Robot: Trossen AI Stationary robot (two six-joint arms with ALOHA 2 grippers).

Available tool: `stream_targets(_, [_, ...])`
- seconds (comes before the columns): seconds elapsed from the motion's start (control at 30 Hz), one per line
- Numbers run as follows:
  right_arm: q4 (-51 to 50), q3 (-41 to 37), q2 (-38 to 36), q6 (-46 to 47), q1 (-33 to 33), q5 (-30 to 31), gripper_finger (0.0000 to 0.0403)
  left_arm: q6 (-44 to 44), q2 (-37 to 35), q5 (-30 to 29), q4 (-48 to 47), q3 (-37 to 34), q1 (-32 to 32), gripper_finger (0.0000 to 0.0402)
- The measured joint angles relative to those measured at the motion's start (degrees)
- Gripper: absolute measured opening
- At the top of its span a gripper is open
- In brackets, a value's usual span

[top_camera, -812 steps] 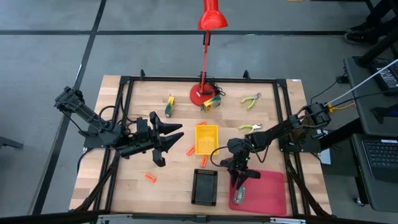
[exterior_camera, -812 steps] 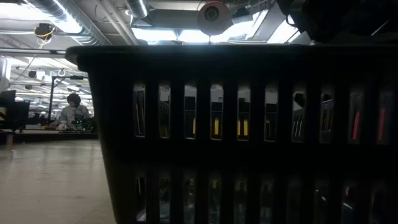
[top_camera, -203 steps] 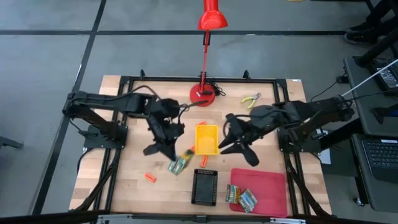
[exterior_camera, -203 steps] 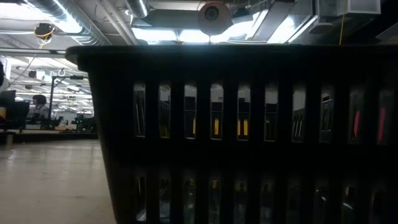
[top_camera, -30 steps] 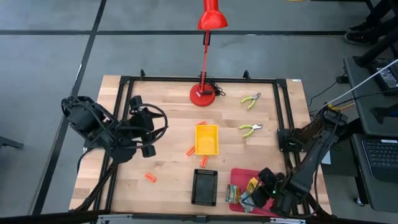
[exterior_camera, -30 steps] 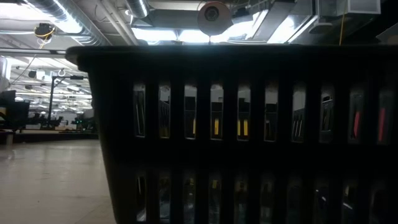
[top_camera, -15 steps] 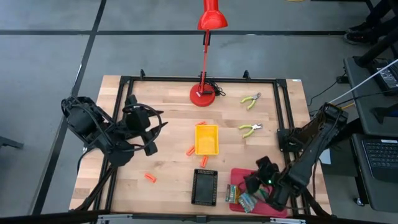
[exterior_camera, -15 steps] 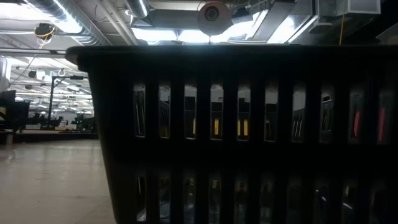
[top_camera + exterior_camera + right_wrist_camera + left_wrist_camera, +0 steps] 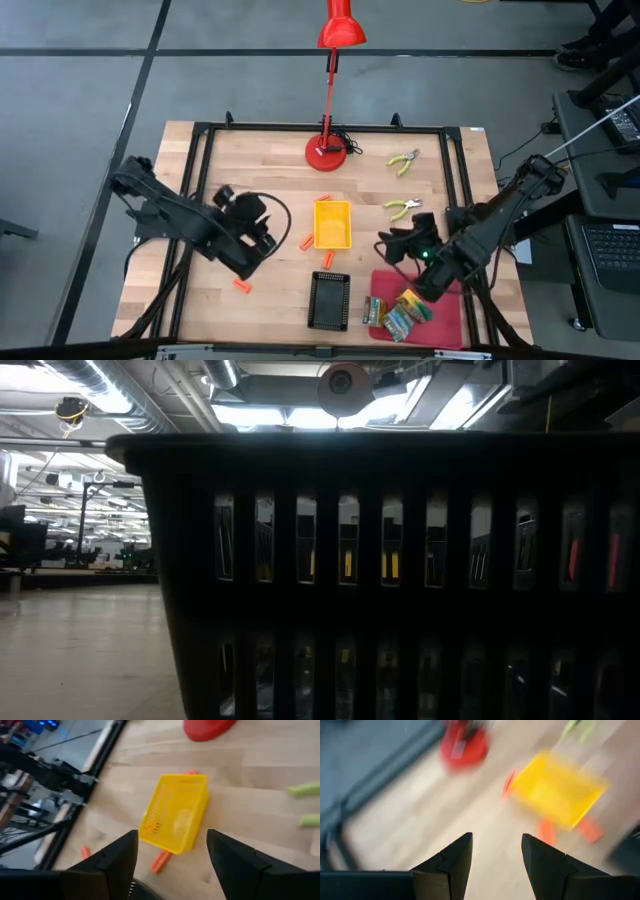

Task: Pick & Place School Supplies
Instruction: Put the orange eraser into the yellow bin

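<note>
From above, we see the right gripper has lifted away from the red tray, where it hovered a second ago, and now hangs with fingers spread and empty, just beyond the tray's far edge. The little printed boxes it left lie in that tray, behind and below it, so we judge that drop finished. The left gripper has swung in from the table's left side; it too is spread and empty, with one orange stick near it and more orange sticks between it and the yellow tray. Two pliers lie ahead of the right gripper, one close and one farther, to the right of the red lamp.

From table height, the black tray fills our picture and hides both arms.

Past the left wrist's parted fingers we make out the yellow tray and sticks, blurred.

Past the right wrist's parted fingers the yellow tray lies ahead, a stick against its near side. Nothing blocks either reach.
</note>
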Motion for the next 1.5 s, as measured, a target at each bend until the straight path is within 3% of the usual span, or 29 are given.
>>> stream_targets(0.1, [2.58, 0.00, -3.00, -5.38, -0.52, -0.01, 0.0239, -3.85, -1.88, 4.43, 6.12, -10.67, -0.50, 0.0168])
stream_targets(0.27, [4.04, 0.00, -7.53, -13.98, -1.46, -2.00, 0.0239, 7.54, -2.86, 2.33, 26.92, -23.26, -2.39, 0.0168])
stream_targets(0.5, [8.78, 0.00, -11.73, -23.71, -1.86, -2.94, 0.0238, 9.58, -0.57, 0.98, 48.50, -34.63, -1.98, 0.0168])
stream_targets(0.6, [12.19, 0.00, -12.61, -26.71, -2.04, -8.89, 0.0238, 15.94, -0.74, 9.82, 58.42, -35.69, -0.59, 0.0168])
stream_targets(0.67, [14.65, 0.00, -12.64, -28.90, -2.81, -17.48, 0.0235, 16.12, -0.90, 15.65, 61.82, -35.58, 1.34, 0.0168])
stream_targets(0.73, [16.54, 0.00, -12.36, -30.40, -4.42, -26.66, 0.0229, 12.88, -0.94, 17.95, 62.16, -34.95, 3.21, 0.0168])
stream_targets(0.83, [16.42, -0.02, -11.88, -28.59, -7.92, -34.73, 0.0215, 7.37, -2.31, 18.85, 62.14, -33.82, 6.46, 0.0168])
stream_targets(1.03, [18.46, 0.00, -11.86, -33.54, -14.88, -37.50, 0.0192, -4.47, -2.99, 30.49, 55.84, -30.80, 14.10, 0.0168])
stream_targets(1.1, [18.84, 0.00, -11.78, -34.11, -17.00, -38.81, 0.0190, -5.83, -3.00, 31.78, 54.65, -30.71, 15.16, 0.0168])
stream_targets(1.27, [21.12, 0.00, -9.32, -34.31, -21.56, -46.39, 0.0190, -11.19, -4.80, 27.89, 43.09, -30.58, 15.18, 0.0168])
stream_targets(1.5, [37.21, 0.08, -0.82, -37.62, -23.90, -55.48, 0.0190, -20.08, -12.90, 18.21, 27.23, -30.60, 12.92, 0.0168])
